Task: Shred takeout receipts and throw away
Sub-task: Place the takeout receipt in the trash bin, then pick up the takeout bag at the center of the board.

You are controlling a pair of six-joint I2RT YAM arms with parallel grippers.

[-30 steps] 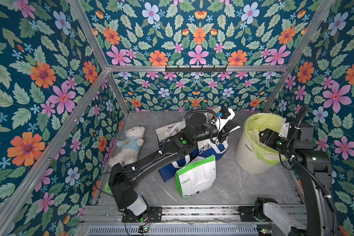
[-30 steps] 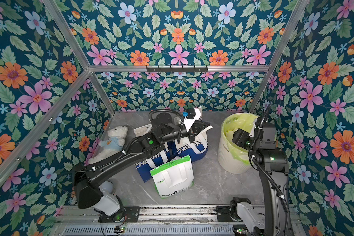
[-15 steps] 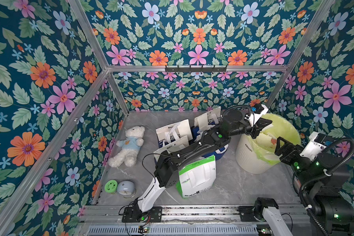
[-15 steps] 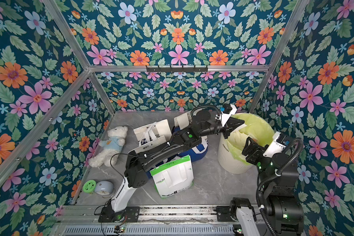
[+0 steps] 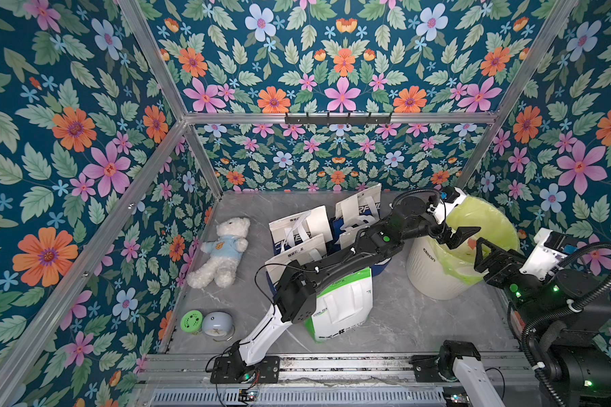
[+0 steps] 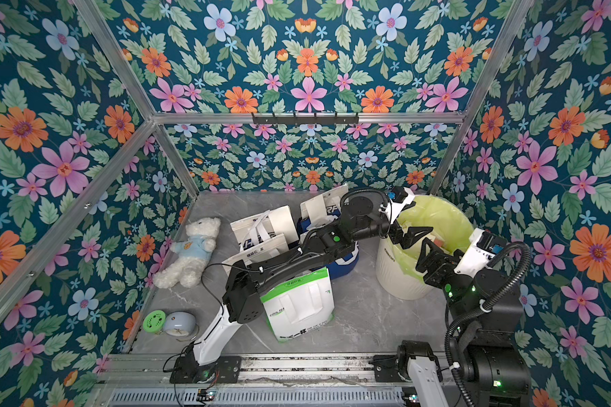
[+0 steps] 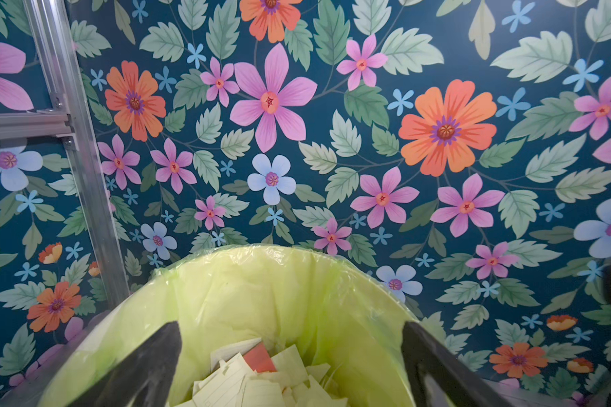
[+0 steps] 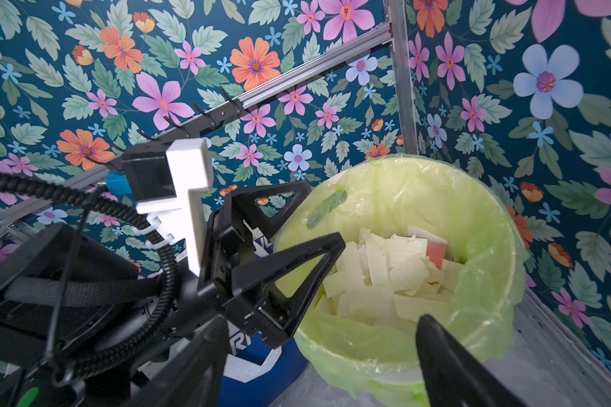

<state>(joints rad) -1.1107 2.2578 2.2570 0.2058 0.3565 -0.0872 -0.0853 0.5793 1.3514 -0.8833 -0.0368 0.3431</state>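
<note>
The takeout receipts (image 7: pixel 247 380) lie as torn pale pieces inside the white bin (image 5: pixel 434 267) with a yellow-green liner, beside one red scrap (image 7: pixel 260 357). The pile (image 8: pixel 385 275) also shows in the right wrist view. My left gripper (image 5: pixel 468 238) hangs open over the bin's mouth with nothing between its fingers (image 7: pixel 149 366), and it shows in both top views (image 6: pixel 418 236). My right gripper (image 5: pixel 482 250) stands open at the bin's near right rim, holding nothing, its dark fingers (image 8: pixel 452 366) spread wide. The left gripper (image 8: pixel 327 215) is close to the left of it.
Blue-and-white bags (image 5: pixel 298 229) stand at the back centre, under the left arm. A green-and-white bag (image 5: pixel 343 310) stands in front of them. A teddy bear (image 5: pixel 223 252), a pale blue alarm clock (image 5: pixel 217 322) and a green disc (image 5: pixel 191 321) lie at the left. A hook rail (image 5: pixel 337 118) crosses the back wall.
My left arm swung right from the bags to above the bin with white paper in its jaws, then opened; the paper is gone from it. My right arm pulled back from over the bin.
</note>
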